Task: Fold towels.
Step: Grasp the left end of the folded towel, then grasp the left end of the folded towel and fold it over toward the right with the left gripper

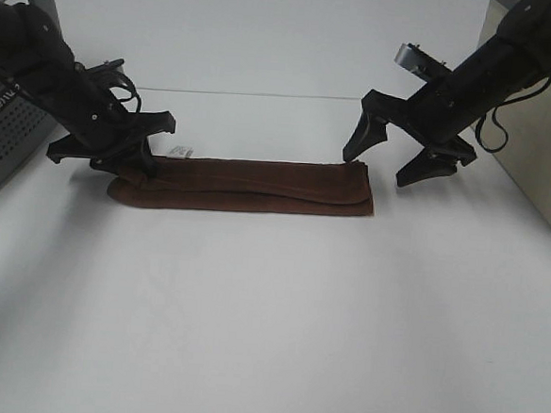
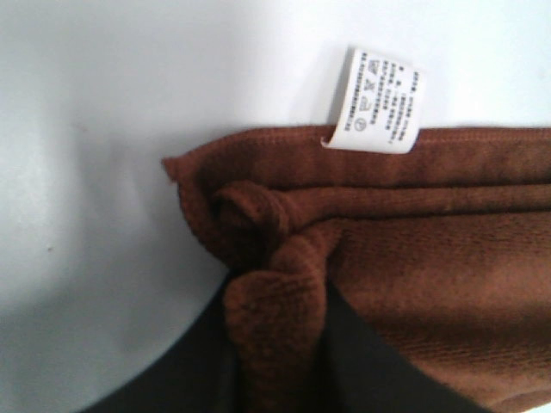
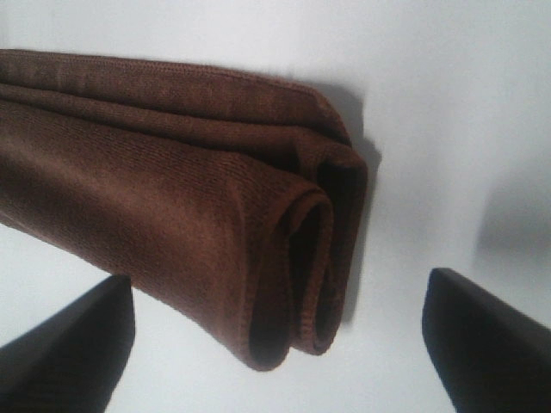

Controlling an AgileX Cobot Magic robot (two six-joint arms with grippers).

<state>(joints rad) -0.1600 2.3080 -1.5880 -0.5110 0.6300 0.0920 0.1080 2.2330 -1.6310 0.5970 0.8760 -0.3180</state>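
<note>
Far left, a grey perforated basket (image 1: 4,145) sits at the edge of the white table (image 1: 266,338). Over it the left arm (image 1: 48,77) slants down and inward, its wrist pitched low so that the left gripper (image 1: 127,161) is right on the left end of the towel (image 1: 258,186). The wrist camera confirms the hold: the two black fingers (image 2: 387,370) are clenched on a bunched-up wad of brown cloth, and the corner puckers and curls around the pinch. Just beyond that grip the small white tag (image 2: 373,101) sticks out from the hem and lies flat on the table.

Moving to the middle, the towel lies on the table as a long narrow strip, folded over on itself in layers and running crosswise between the two arms.

At the right end the layers roll round into a soft loop, open at the tip. The right gripper (image 1: 377,169) hangs just beside that end, apart from the cloth, jaws spread wide with nothing between them. In its wrist view the dark fingers (image 3: 491,344) stand on either side of the frame, with the rolled end between them and a little ahead. The right arm (image 1: 493,70) comes down steeply from the upper right corner and leans inward toward the towel. Behind it a pale box (image 1: 544,159) stands at the table's right edge.
</note>
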